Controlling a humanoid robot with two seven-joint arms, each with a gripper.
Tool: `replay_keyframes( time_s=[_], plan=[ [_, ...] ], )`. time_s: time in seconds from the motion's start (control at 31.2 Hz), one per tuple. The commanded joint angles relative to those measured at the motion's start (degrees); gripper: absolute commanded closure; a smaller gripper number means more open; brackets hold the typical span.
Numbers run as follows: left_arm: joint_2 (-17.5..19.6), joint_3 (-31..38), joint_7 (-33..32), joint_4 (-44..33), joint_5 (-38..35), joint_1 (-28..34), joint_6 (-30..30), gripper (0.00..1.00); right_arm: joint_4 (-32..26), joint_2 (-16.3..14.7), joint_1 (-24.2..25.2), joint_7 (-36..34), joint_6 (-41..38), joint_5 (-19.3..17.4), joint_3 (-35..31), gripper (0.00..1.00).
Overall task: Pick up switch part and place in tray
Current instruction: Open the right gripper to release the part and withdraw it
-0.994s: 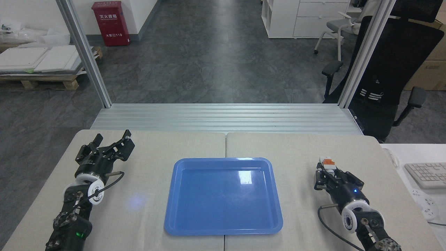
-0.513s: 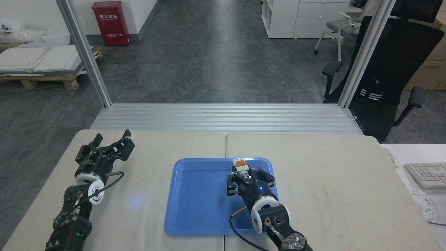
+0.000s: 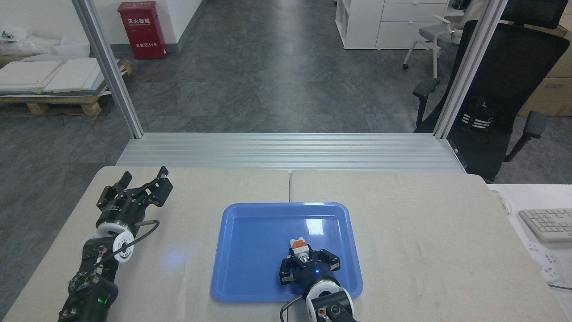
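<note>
The switch part [image 3: 298, 244], white with an orange patch, sticks out of my right gripper [image 3: 306, 260], which is opening around it. Both are over the near right area of the blue tray [image 3: 254, 241], low above its floor; I cannot tell whether the part touches it. The part's button end is hidden inside the gripper. My left gripper [image 3: 145, 177] is held open well above the table at the far left, well away from the tray, with nothing between its fingers.
A white keyboard [image 3: 547, 223] and a power strip [image 3: 543, 259] lie on the side desk at the right. A grooved metal rail [image 3: 286, 152] runs along the table's far edge, with two slanted posts. A black office chair [image 3: 500, 98] stands beyond the right post.
My right gripper carried the switch part from the table's right side leftward over the tray, then toward me to the tray's near right area. The left arm has not moved.
</note>
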Motion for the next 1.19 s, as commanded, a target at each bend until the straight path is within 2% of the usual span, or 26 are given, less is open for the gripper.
replay_keyframes(
  time_s=[0.0, 0.13, 0.32, 0.42, 0.48, 0.61, 0.71, 0.9, 1.15],
  plan=[
    [0.0, 0.0, 0.0, 0.0, 0.1, 0.0, 0.0, 0.00, -0.6, 0.1, -0.1, -0.4, 0.9, -0.7, -0.8, 0.06],
    [0.1, 0.0, 0.0, 0.0, 0.1, 0.0, 0.0, 0.00, -2.6, 0.1, -0.6, -2.3, 0.6, -1.4, -3.2, 0.02],
    [0.0, 0.0, 0.0, 0.0, 0.1, 0.0, 0.0, 0.00, -5.6, -1.3, -3.8, -8.9, -4.5, -2.0, -14.7, 0.02],
    [0.1, 0.0, 0.0, 0.0, 0.0, 0.0, 0.0, 0.00, -5.9, -6.0, -4.1, -12.2, -11.5, -2.3, -23.0, 0.02],
    [0.1, 0.0, 0.0, 0.0, 0.1, 0.0, 0.0, 0.00, -5.9, -9.6, -4.3, -14.5, -18.9, -3.8, -28.6, 0.02],
    [0.1, 0.0, 0.0, 0.0, 0.1, 0.0, 0.0, 0.00, -4.9, -17.4, -3.5, -16.8, -31.4, -9.9, -36.2, 0.02],
    [0.0, 0.0, 0.0, 0.0, 0.1, 0.0, 0.0, 0.00, -3.2, -22.0, -1.4, -16.8, -32.9, -13.7, -36.8, 0.02],
    [0.0, 0.0, 0.0, 0.0, 0.0, 0.0, 0.0, 0.00, -2.7, -22.3, 1.2, -16.8, -32.7, -14.1, -37.1, 0.02],
    [0.0, 0.0, 0.0, 0.0, 0.1, 0.0, 0.1, 0.00, -3.7, -21.8, 1.3, -16.0, -30.8, -13.6, -36.2, 0.02]
  ],
)
